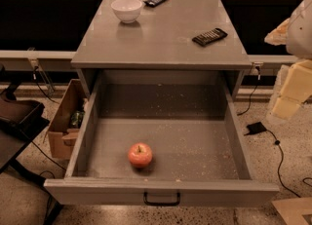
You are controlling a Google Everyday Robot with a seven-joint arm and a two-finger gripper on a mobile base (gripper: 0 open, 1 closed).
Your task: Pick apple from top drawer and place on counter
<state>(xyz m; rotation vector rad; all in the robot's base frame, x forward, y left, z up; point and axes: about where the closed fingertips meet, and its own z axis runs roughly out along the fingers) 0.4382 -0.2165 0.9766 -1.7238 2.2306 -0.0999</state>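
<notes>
Apple (140,155) in the open top drawer (195,139)
The pincer (292,90) is at the right edge of the frame; wide or narrow, one cannot tell.

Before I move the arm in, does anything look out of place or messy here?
Only the top drawer: its floor is dusted with pale crumbs around the apple, which sits near the front. Nothing looks spilled on the counter. The gripper is in view at the right edge.
</notes>
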